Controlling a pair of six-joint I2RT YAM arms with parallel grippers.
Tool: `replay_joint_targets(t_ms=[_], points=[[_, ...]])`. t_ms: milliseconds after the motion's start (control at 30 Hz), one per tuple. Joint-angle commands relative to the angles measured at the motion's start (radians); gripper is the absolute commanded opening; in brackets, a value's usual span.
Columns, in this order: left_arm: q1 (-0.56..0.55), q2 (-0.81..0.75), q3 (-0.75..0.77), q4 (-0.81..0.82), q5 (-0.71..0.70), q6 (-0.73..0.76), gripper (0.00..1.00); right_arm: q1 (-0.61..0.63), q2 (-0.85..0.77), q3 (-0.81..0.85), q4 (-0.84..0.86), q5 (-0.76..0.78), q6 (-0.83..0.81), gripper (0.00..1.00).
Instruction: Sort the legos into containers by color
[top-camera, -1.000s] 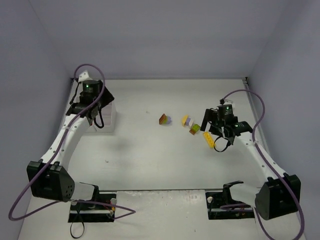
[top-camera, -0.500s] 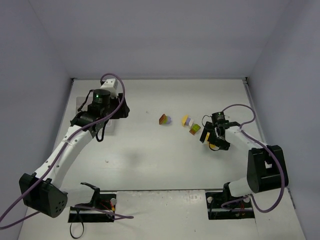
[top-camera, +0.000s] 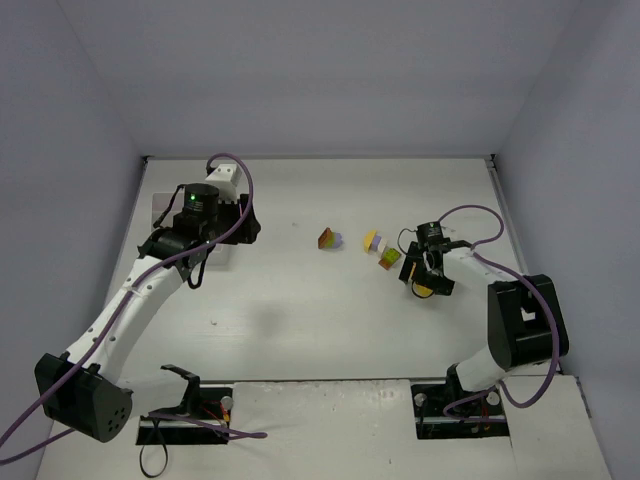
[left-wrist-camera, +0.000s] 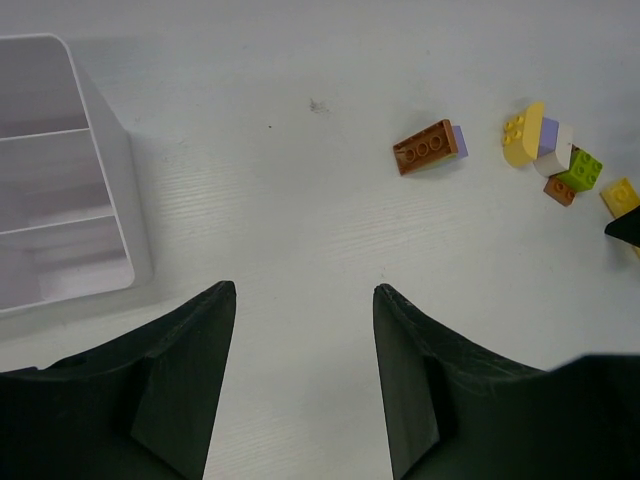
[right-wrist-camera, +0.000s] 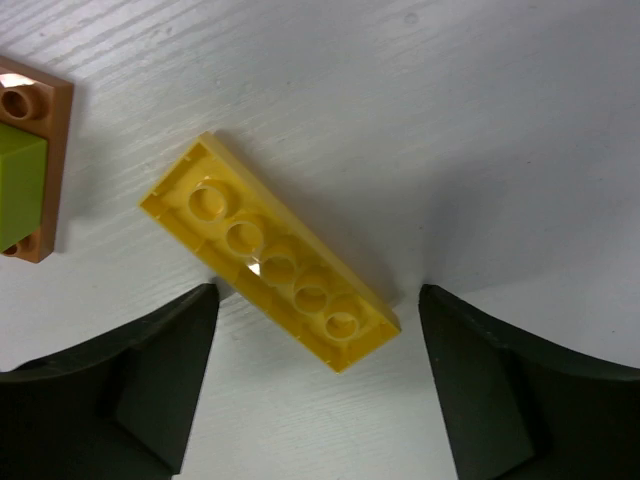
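Observation:
The long yellow lego (right-wrist-camera: 270, 262) lies underside up on the table, slanted between the fingers of my right gripper (right-wrist-camera: 318, 294). That gripper is open and straddles the brick's near end, with a gap showing on each side. Next to it sits a lime green lego on a brown-orange one (right-wrist-camera: 28, 170). From above, my right gripper (top-camera: 424, 281) is low over the long yellow lego (top-camera: 415, 272). My left gripper (left-wrist-camera: 302, 288) is open and empty over bare table. The white containers tray (left-wrist-camera: 108, 170) is at its left. Ahead lie a brown-orange lego (left-wrist-camera: 427, 147) with a lilac one (left-wrist-camera: 459, 140), and a yellow lego (left-wrist-camera: 522, 135).
From above, the loose bricks form a short row mid-table: brown-orange and lilac (top-camera: 328, 239), yellow and pale (top-camera: 372, 240), green on brown (top-camera: 388, 258). My left arm covers most of the tray (top-camera: 160, 213) at the back left. Grey walls close in the table.
My left gripper has swung right, from over the tray toward the middle of the table. My right gripper has dropped down around the long yellow lego and its jaws have narrowed.

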Motion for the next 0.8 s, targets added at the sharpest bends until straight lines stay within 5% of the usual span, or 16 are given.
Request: replay_joint_targets(t_ms=[0, 467, 767], points=[[-0.004, -0.023, 0.011, 0.026, 0.026, 0.028, 0.51, 0.031, 0.014, 0.002, 0.02, -0.016, 0.018, 0.74], [-0.011, 0.008, 0.023, 0.05, 0.105, -0.005, 0.51, 0.142, -0.163, -0.075, 0.019, -0.062, 0.072, 0.05], [-0.028, 0.029, 0.045, 0.07, 0.152, -0.062, 0.51, 0.197, -0.265, -0.08, 0.022, -0.079, 0.069, 0.0]])
